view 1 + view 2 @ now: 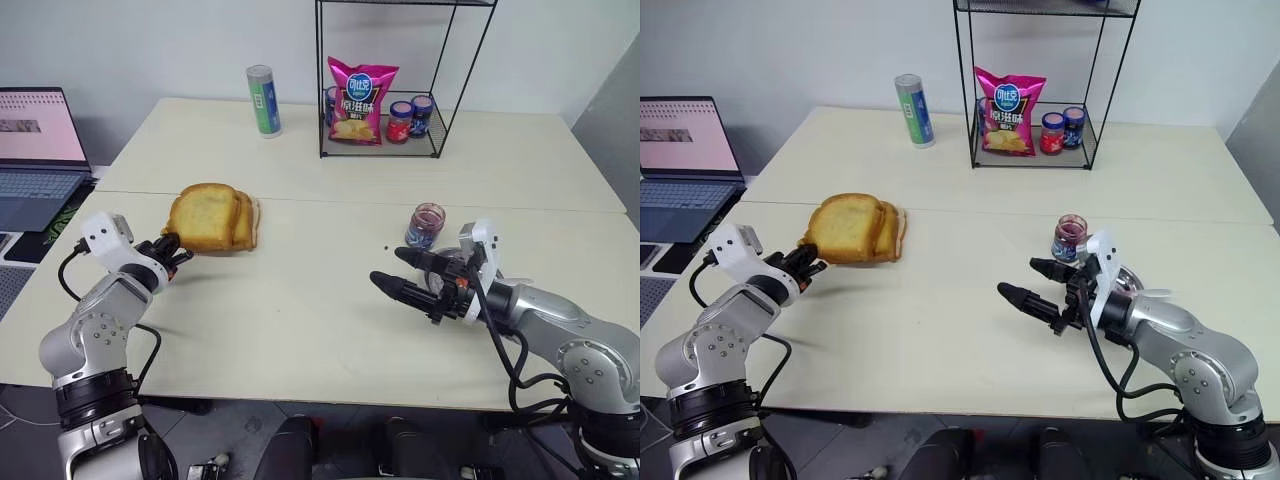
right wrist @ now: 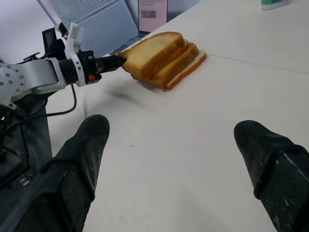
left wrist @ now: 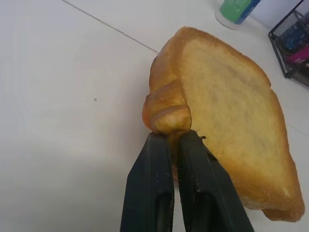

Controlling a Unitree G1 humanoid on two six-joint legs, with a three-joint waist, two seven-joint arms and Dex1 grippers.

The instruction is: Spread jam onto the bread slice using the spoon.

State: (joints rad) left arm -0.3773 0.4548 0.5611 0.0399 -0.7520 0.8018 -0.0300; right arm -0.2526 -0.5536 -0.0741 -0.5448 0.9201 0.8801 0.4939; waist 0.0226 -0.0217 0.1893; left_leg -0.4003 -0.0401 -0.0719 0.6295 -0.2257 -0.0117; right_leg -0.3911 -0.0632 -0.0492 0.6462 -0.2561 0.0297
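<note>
Now, from the head camera, the left gripper [image 1: 176, 250] pinches the near corner of the bread slice [image 1: 205, 216], which is tilted up above the table [image 1: 300, 320]. More slices [image 1: 247, 222] are stacked just behind it, touching it. The right gripper [image 1: 392, 272] hovers over the table's right side with its two black fingers spread wide and nothing between them. Just behind that hand stands the small glass jar of jam [image 1: 426, 224]. At the far edge a wire rack [image 1: 400, 80] holds a pink snack bag [image 1: 360, 100] and two lidded jars [image 1: 410, 118]; a green can [image 1: 264, 100] stands to its left. A laptop [image 1: 40, 150] sits open off the table's left side. Bare tabletop lies between the two hands.

Next, the left wrist camera shows the fingers [image 3: 149, 193] nearly together, clamped on the crumpled crust corner of the bread slice [image 3: 231, 111].

Lastly, the right wrist camera looks between its own wide-apart fingertips [image 2: 82, 159] across bare table to the left gripper [image 2: 113, 60] gripping the top slice of the stack [image 2: 154, 53].
</note>
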